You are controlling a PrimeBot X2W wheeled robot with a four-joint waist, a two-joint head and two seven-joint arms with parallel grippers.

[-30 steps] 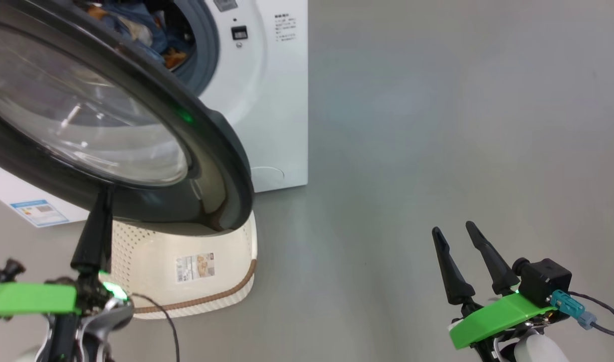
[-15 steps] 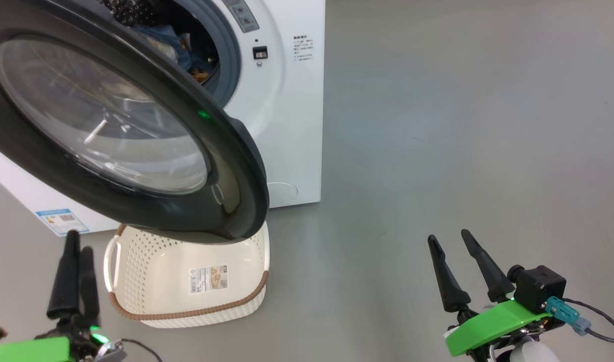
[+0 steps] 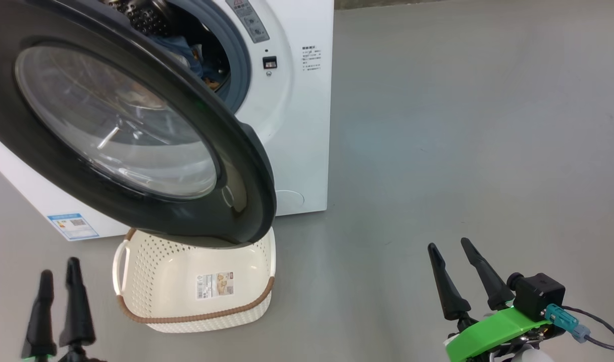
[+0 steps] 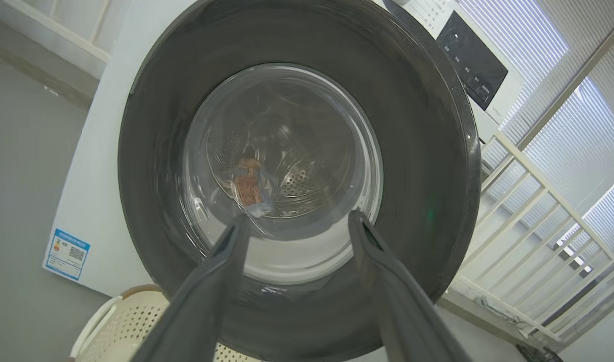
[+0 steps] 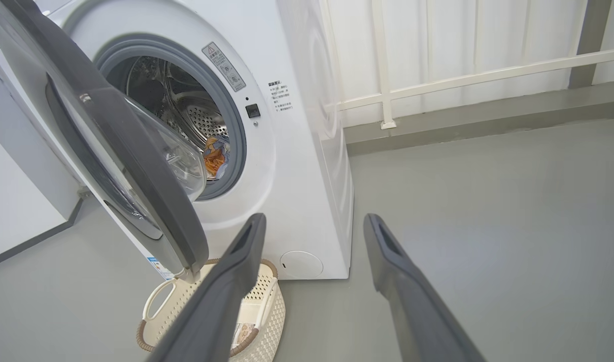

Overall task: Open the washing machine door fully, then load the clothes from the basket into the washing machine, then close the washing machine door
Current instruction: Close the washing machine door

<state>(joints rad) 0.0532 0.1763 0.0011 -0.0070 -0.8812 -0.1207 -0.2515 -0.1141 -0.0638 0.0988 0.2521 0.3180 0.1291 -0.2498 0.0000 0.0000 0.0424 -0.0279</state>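
The washing machine door (image 3: 116, 125) stands swung out from the washing machine (image 3: 297, 125), hinged on my left, its black rim hanging over the far end of the basket (image 3: 196, 317). Behind the door the drum mouth is in sight, and the clothes (image 5: 214, 153) lie inside it, blue fabric with orange showing past the grey rubber ring. The basket sits on the grey floor (image 3: 437, 125) just in front of the machine, touching or nearly touching its base, a paper label on its bottom. A blue sticker (image 3: 73, 227) marks the machine's front low on my left.

My left gripper (image 3: 60, 268) hangs near the basket's left handle, fingers spread apart and gripping nothing; its wrist view looks up through the door's glass. My right gripper (image 3: 448, 244) is well off to the right over bare floor, its fingers likewise parted with nothing between them
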